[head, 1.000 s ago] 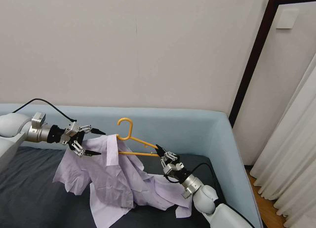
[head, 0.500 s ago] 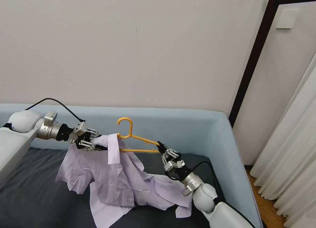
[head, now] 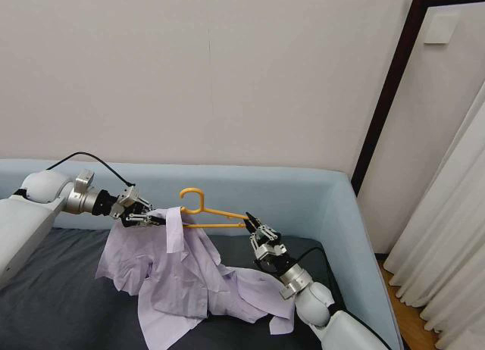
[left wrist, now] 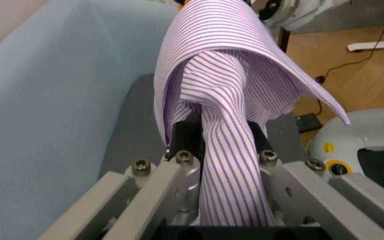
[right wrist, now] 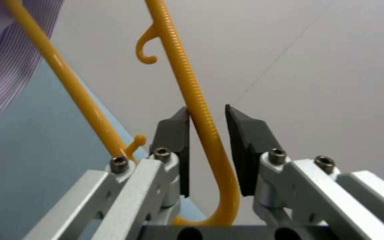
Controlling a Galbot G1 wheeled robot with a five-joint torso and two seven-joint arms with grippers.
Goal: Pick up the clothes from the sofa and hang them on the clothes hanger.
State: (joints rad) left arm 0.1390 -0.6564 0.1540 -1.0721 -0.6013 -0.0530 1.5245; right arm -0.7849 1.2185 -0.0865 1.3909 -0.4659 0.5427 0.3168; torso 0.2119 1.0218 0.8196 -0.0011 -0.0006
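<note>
A lilac striped shirt [head: 178,270] hangs over the dark sofa seat, draped partly on an orange clothes hanger [head: 206,212]. My left gripper [head: 151,216] is shut on the shirt's collar edge at the hanger's left end; in the left wrist view the striped fabric [left wrist: 229,125] is pinched between the fingers. My right gripper [head: 255,229] is opening around the hanger's right end, which is above the seat. In the right wrist view the orange hanger bar [right wrist: 195,105] runs between the dark pads [right wrist: 242,137]. The shirt's lower part lies crumpled on the seat.
The sofa has a light blue backrest [head: 303,191] and side wall [head: 364,259] around a dark grey seat [head: 45,297]. A white wall rises behind. A dark door frame [head: 386,92] and white curtains [head: 447,244] stand on the right.
My left gripper moved right to the shirt's collar at the hanger and shut on it. The hanger tilted flatter and the right gripper rose slightly with it.
</note>
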